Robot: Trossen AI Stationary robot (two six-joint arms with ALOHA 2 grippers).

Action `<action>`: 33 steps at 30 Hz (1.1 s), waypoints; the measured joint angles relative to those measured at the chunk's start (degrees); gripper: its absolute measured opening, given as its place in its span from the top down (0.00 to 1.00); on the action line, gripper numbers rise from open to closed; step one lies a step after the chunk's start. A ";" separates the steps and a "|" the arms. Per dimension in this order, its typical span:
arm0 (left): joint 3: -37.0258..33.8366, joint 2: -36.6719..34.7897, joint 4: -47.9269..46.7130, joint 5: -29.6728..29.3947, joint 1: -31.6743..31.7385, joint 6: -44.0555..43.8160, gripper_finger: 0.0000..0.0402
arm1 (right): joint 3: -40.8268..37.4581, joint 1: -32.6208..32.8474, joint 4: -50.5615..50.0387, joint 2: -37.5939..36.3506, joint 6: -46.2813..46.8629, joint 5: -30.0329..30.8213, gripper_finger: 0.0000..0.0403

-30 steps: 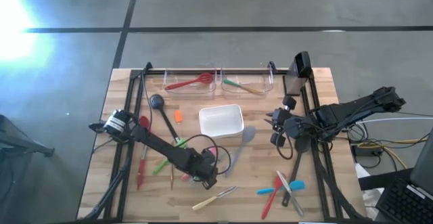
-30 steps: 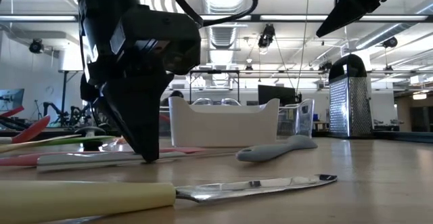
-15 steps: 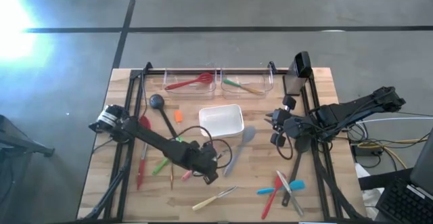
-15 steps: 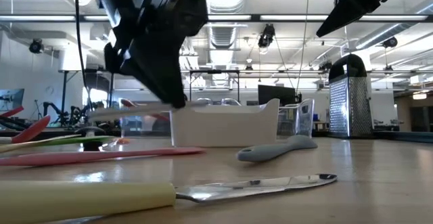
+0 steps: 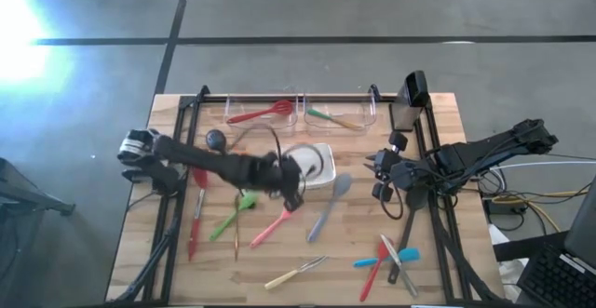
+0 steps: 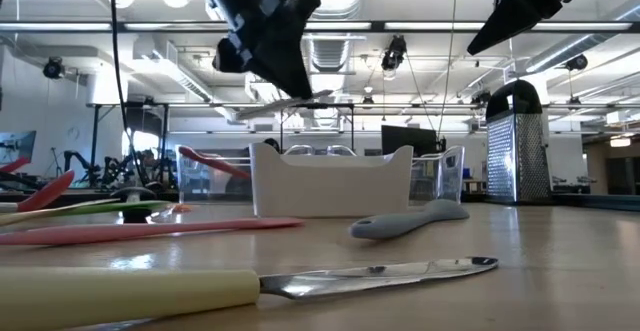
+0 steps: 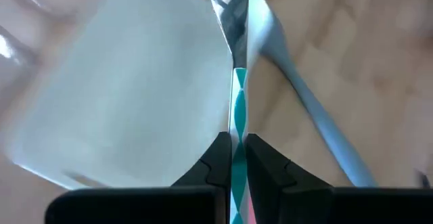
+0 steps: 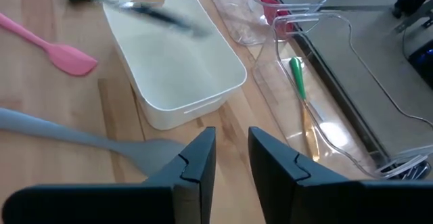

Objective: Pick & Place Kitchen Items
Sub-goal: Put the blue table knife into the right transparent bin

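Since a second ago the left gripper [image 6: 285, 66] has come up off the wood in the lower middle of the high view and swung toward the centre, taking a slim striped utensil [image 7: 239, 109] with it.

Nearest the low camera, the cream-handled knife [image 6: 250, 286] lies flat, with the pink spatula [image 6: 150, 231] and the grey spatula [image 6: 410, 219] behind it. Past those sits the white dish [image 6: 330, 186], and the left gripper hangs right above its left end.

Its fingers are pinched tight on the teal-and-white handle. The utensil's long axis runs straight out from the jaws, with the metal end [image 7: 230, 7] over the dish's edge. It's blurry, so we'd guess a fork or spoon. We reckon the drop-off is either this dish or the clear bins [image 5: 300, 103] further back.

The right gripper [image 5: 380, 173] waits at centre right, jaws narrowly apart and empty.
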 joint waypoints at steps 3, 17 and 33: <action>0.42 -1.35 -0.31 1.61 4.32 5.59 0.93 | 0.00 0.02 1.54 0.13 -0.09 -0.02 0.82; 18.68 2.28 -12.64 5.73 21.42 35.91 0.93 | 0.00 -0.03 2.76 0.09 -0.48 -0.09 0.83; 38.59 19.04 -14.32 -1.44 29.67 71.39 0.93 | 0.00 0.02 -1.63 -3.09 1.03 -0.63 0.85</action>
